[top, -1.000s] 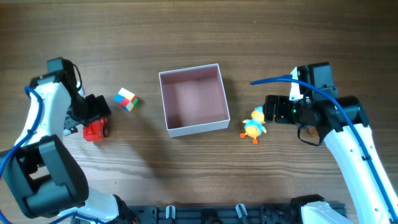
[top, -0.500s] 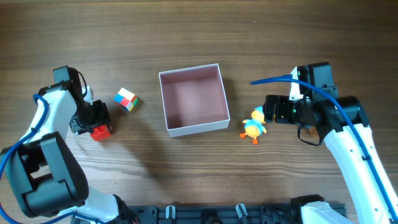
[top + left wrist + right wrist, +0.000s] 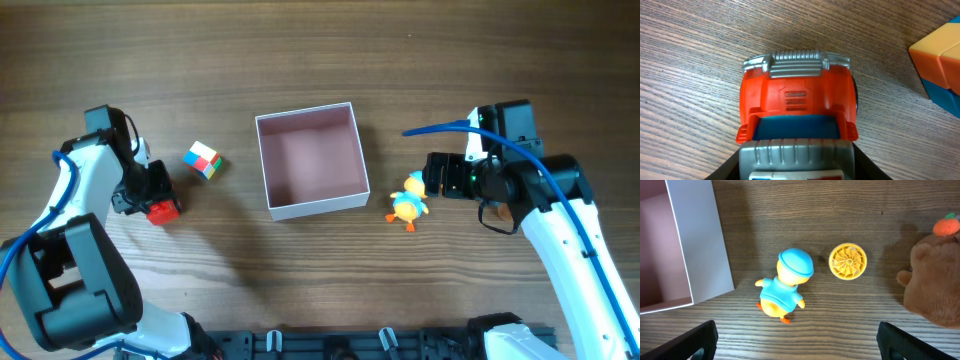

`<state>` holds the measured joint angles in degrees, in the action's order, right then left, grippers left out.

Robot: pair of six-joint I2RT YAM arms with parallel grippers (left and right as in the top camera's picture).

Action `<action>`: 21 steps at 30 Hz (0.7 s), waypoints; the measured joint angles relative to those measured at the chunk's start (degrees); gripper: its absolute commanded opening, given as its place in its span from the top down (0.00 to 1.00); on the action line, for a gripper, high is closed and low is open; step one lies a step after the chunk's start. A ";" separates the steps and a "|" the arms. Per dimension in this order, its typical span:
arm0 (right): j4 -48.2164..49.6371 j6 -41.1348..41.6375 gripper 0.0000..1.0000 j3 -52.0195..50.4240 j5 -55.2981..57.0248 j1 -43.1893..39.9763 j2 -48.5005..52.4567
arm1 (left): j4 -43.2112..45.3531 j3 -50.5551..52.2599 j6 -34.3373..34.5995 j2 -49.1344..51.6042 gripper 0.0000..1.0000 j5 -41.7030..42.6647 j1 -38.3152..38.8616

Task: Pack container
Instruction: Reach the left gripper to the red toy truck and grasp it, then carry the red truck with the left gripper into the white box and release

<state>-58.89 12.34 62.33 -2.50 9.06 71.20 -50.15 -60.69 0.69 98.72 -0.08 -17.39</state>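
The container [image 3: 318, 206], a shallow white-walled box with a pink inside, stands mid-table with nothing in it; its wall [image 3: 700, 235] shows at the left of the right wrist view. My left gripper [image 3: 150, 195] is shut on a red toy car [image 3: 162, 211] resting on the wood. In the left wrist view the car [image 3: 797, 97] fills the gap of the gripper [image 3: 797, 167], dark fingers pressed to its grey rear. My right gripper [image 3: 437, 175] stands open just right of a yellow duck in a blue cap [image 3: 408, 201], not touching it. The duck [image 3: 785, 282] lies ahead of that gripper [image 3: 797, 340].
A multicoloured cube [image 3: 203, 160] lies between the car and the container, and its corner [image 3: 940, 60] shows at the right of the left wrist view. Right of the duck lie a small yellow wheel [image 3: 847, 261] and a brown plush toy [image 3: 935, 282].
My left gripper has dropped over the red toy car and closed from wide open onto it. The right arm, duck and container have not moved.
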 measured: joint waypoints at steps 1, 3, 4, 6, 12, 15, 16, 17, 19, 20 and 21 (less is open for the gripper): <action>0.07 0.00 0.00 -0.02 0.00 0.00 0.00 | 0.00 0.00 0.02 0.00 0.96 0.02 0.00; 0.48 0.00 0.00 0.00 0.00 0.00 0.00 | -0.61 -0.02 0.00 -0.35 0.96 1.05 0.04; 0.96 0.02 0.00 0.00 0.00 0.00 0.00 | -1.84 -0.17 0.00 -0.70 0.96 1.53 0.31; 1.60 0.02 0.00 0.00 0.00 0.00 0.00 | -6.60 -2.27 0.52 -3.28 0.96 1.99 2.47; 3.48 0.31 0.00 0.00 0.00 0.00 0.00 | -11.93 -15.39 9.55 -18.40 0.96 2.99 17.00; 3.93 0.48 0.00 0.00 0.00 0.00 0.00 | -2.71 -16.33 12.04 -20.28 0.96 3.17 30.47; 4.02 0.48 0.00 -0.02 0.00 0.00 0.00 | -0.33 -16.33 12.33 -19.54 0.96 3.32 34.05; 4.09 0.48 0.00 0.00 0.00 0.00 0.00 | 2.97 -16.33 12.57 -18.23 0.96 3.41 37.22; 4.09 0.48 0.00 0.00 0.00 -0.02 0.00 | 7.69 -16.41 13.64 -13.46 0.96 3.65 42.45; 4.07 0.48 0.00 0.00 0.00 0.00 0.00 | 9.27 -16.48 14.75 -8.31 0.96 3.67 44.00; 4.04 0.48 0.00 0.00 0.02 0.00 0.00 | 9.05 -16.44 15.17 -6.05 0.96 3.67 44.06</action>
<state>-54.85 12.82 62.33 -2.48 9.06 71.20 -41.10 -77.12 15.86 92.66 3.60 26.68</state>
